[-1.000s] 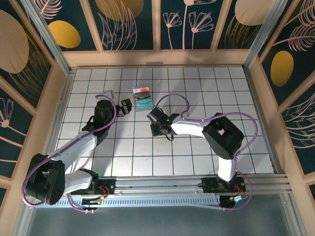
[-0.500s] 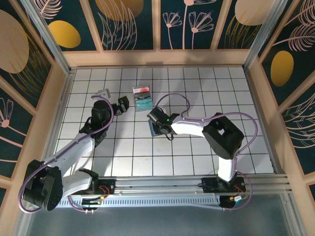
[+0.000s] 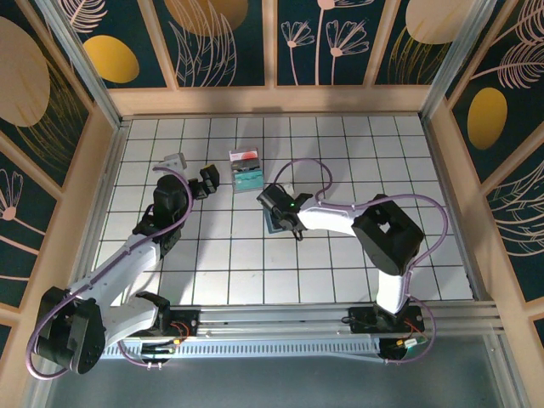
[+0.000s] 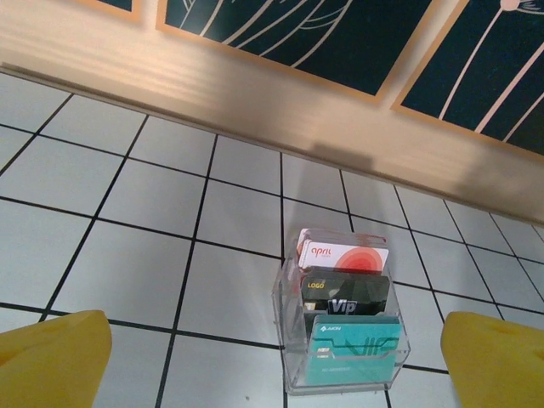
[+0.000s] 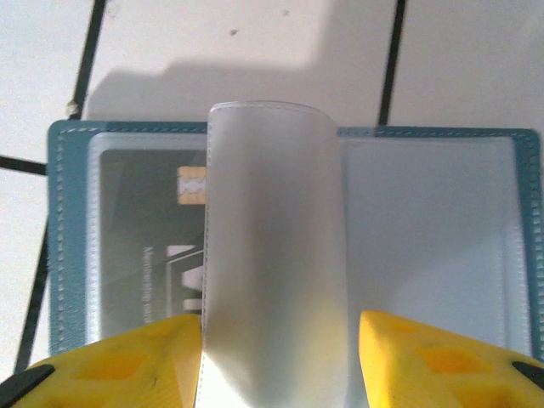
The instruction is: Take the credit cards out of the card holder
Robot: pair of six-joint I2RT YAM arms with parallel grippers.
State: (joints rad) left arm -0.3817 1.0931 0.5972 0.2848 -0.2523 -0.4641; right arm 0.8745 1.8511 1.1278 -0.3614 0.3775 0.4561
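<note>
Card holder [image 5: 433, 246] is lying open mid-table on the white tiles [image 3: 340, 153], now showing beneath the right gripper [image 5: 276, 357]. Its jaws are straddling an upturned clear sleeve [image 5: 272, 212]; whether they are pinching it I cannot tell. A dark card [image 5: 149, 246] is sitting pocketed, so emptying is only beginning, while the left gripper [image 3: 204, 180], jaws wide apart, is backing off from the clear box [image 4: 344, 340].

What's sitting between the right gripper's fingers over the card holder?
In the right wrist view, a frosted clear sleeve of the card holder arches up between the fingers of the right gripper.
</note>
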